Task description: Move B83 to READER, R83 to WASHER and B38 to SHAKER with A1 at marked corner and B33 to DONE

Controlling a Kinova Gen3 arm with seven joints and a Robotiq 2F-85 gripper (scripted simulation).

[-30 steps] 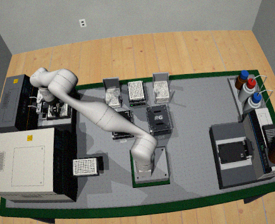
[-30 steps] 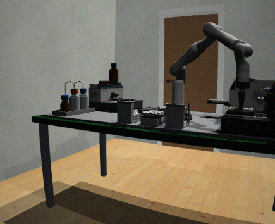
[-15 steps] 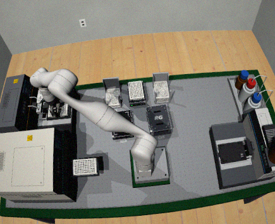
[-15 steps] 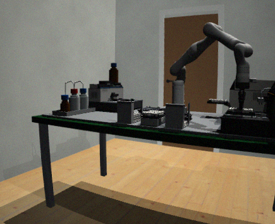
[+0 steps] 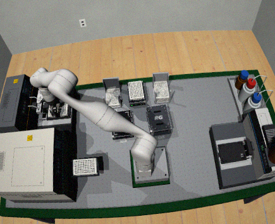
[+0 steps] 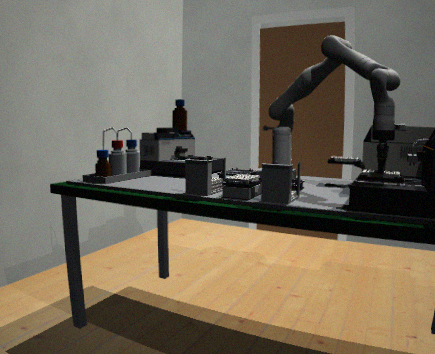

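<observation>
Top view: fingers [image 5: 53, 109] spread wide over seated plate [image 5: 62, 109]

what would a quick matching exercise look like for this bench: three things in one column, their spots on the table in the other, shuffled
Things:
1. gripper
2. RG nest
3. capped bottles

Places, top view:
a. far right corner of the table
b. middle, just beyond the arm's base
c. left end, over a plate on an instrument, fingers wide open

Pairs: 1-c, 2-b, 3-a
</observation>
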